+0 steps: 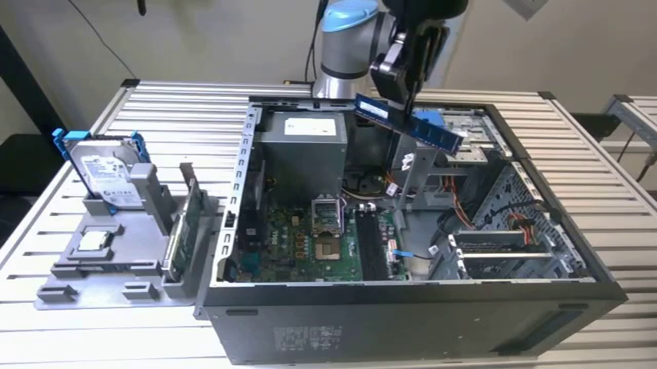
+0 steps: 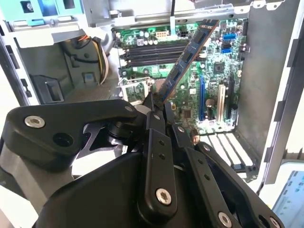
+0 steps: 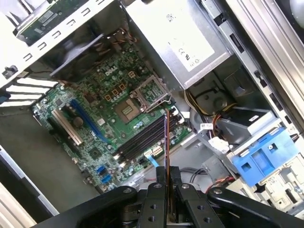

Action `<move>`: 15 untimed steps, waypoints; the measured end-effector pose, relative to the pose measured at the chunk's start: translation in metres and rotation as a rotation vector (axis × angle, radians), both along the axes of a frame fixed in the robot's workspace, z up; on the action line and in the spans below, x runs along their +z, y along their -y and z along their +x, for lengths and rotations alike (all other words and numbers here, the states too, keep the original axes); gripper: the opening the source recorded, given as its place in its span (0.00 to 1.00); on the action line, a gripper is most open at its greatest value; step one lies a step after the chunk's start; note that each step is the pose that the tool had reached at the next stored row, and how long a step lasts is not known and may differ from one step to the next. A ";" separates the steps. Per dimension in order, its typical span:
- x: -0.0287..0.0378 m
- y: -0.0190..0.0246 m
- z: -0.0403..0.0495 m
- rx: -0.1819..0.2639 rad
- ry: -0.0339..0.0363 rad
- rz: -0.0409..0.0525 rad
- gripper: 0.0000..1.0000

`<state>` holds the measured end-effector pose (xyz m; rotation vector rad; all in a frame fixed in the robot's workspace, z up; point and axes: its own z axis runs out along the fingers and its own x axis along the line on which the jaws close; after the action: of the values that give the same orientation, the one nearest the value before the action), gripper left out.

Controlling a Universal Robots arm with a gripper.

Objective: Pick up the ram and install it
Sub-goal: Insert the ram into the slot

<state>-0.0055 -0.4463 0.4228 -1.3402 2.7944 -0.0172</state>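
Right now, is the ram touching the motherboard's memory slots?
Apart. The exterior view shows the ram held by the gripper above the open case, memory slots far below.

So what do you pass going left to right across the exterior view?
Silver hard drive in a blue frame → thin green circuit card standing on edge → green motherboard inside the open black computer case → long dark blue ram stick, gripped in the arm's black fingers above the case.
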 end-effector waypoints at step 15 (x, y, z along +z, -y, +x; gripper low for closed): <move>-0.0028 0.0002 0.0000 -0.164 -0.0001 -0.0003 0.14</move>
<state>-0.0055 -0.4465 0.4200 -1.1066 2.8962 -0.0229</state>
